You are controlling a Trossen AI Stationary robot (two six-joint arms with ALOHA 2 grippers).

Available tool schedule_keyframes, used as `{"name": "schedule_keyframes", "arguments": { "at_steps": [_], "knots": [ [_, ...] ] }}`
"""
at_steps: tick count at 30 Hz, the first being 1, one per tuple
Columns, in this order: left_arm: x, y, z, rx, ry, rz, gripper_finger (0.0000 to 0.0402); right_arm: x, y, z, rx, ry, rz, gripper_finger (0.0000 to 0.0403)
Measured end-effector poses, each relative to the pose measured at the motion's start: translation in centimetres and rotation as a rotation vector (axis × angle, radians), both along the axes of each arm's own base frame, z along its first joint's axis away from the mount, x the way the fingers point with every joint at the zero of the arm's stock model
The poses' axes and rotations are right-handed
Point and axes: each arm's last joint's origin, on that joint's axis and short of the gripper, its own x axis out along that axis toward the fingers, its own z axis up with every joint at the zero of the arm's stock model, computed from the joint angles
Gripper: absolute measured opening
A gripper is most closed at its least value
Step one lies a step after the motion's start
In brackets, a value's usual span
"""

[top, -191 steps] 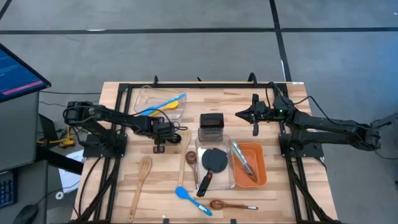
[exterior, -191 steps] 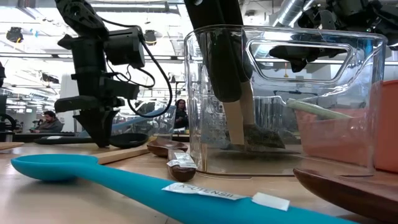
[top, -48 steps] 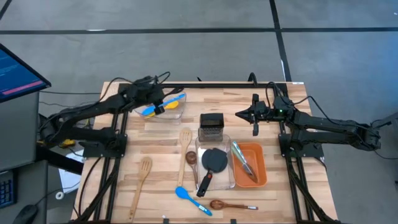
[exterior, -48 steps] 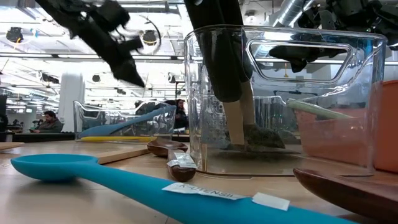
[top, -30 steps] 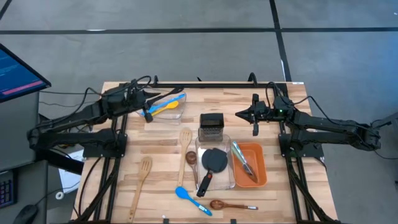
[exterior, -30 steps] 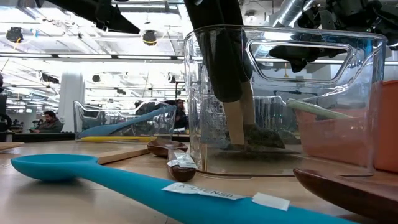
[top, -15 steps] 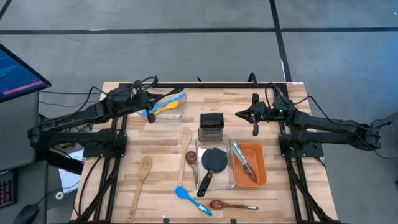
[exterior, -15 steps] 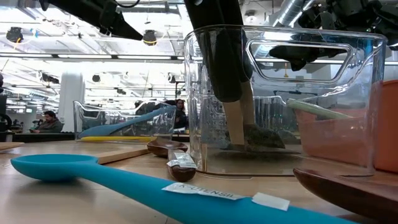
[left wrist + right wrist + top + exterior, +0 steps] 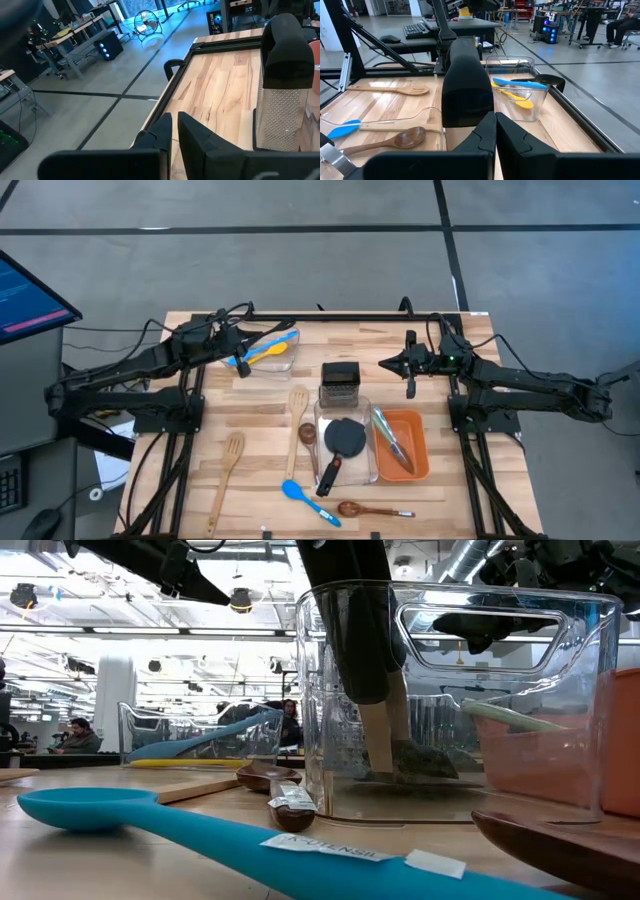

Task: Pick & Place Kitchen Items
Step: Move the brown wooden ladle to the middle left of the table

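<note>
Wood-plank table (image 9: 440, 500) with a black frame. Going left to right: the left gripper (image 9: 240, 361) hangs by the left end of a clear bin (image 9: 262, 350) near the far edge, jaws almost together and gripping nothing. That bin holds three utensils, one blue (image 9: 268, 343), one yellow and one black. Two wooden pieces lie loose, both slotted spatulas. Mid-table is one steel box grater (image 9: 340, 382), plus a second clear bin (image 9: 362, 468) with a black turner (image 9: 343, 444). One blue spoon (image 9: 307, 501) and one dark wooden spoon (image 9: 362, 508) lie near the front edge. An orange tray (image 9: 420, 466) holds metal tongs (image 9: 393, 438). The right gripper (image 9: 410, 387) hangs over the far right part, jaws closed and empty.
</note>
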Motion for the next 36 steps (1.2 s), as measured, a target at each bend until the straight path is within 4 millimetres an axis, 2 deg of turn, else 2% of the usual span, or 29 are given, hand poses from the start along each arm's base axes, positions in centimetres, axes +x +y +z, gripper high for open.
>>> {"name": "schedule_keyframes", "arguments": {
  "at_steps": [14,23,30,36],
  "knots": [
    [0.0,0.0,0.0,-0.007,-0.005,0.002,0.0016,0.0,0.0,0.0,0.059,-0.005,-0.008,0.0001],
    [0.4,0.1,-0.4,-0.288,-0.162,0.08,0.0016,0.0,0.0,-0.1,0.04,0.01,-0.005,0.0001],
    [1.2,-0.3,-5.2,-0.482,-0.121,0.13,0.0016,0.0,0.2,-0.4,0.163,0.031,-0.011,0.0001],
    [1.5,-1.2,-9.6,-0.568,-0.039,0.134,0.0016,0.0,0.3,-0.4,0.157,0.03,-0.005,0.0001]
  ]
}}
